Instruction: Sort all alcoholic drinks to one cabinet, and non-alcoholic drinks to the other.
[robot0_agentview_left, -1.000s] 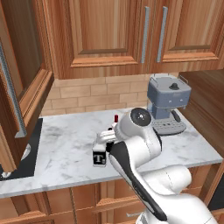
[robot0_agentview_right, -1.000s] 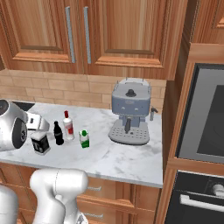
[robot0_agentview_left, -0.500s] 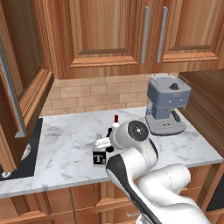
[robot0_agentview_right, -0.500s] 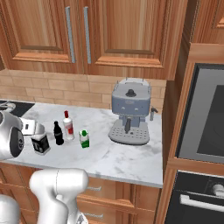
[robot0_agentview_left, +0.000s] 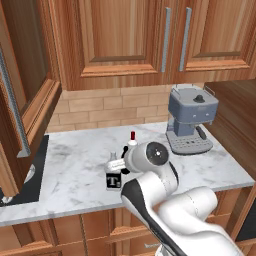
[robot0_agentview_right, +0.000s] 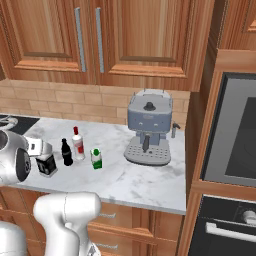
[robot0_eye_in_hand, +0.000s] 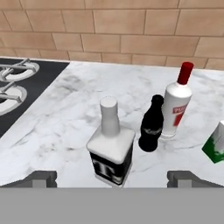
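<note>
The squat clear bottle with the black "T" label (robot0_eye_in_hand: 110, 153) stands on the marble counter right in front of my open gripper (robot0_eye_in_hand: 113, 179), level with the gap between its two fingertips (robot0_eye_in_hand: 41, 178), which touch nothing. It also appears as the T bottle (robot0_agentview_left: 114, 180) (robot0_agentview_right: 46, 165), with the gripper (robot0_agentview_left: 115, 164) (robot0_agentview_right: 41, 148) just above it. Behind it stand the small black cola bottle (robot0_eye_in_hand: 151, 124) (robot0_agentview_right: 66, 152), the slim white red-capped bottle (robot0_eye_in_hand: 176, 107) (robot0_agentview_right: 78, 145) (robot0_agentview_left: 132, 137) and the green-and-white carton (robot0_eye_in_hand: 215, 142) (robot0_agentview_right: 96, 159). Closed wooden wall cabinets (robot0_agentview_left: 120, 40) (robot0_agentview_right: 50, 35) hang above.
A grey espresso machine (robot0_agentview_left: 191, 117) (robot0_agentview_right: 148, 127) sits on the counter's right side. A black hob (robot0_eye_in_hand: 17, 87) (robot0_agentview_left: 35, 175) lies to the left. An open cabinet door (robot0_agentview_left: 20, 105) juts out at upper left. A tall oven unit (robot0_agentview_right: 230, 150) bounds the right.
The arm's wrist has sunk lower and the hand has come down over the T bottle. The jaws stay open and the bottles have not moved.
</note>
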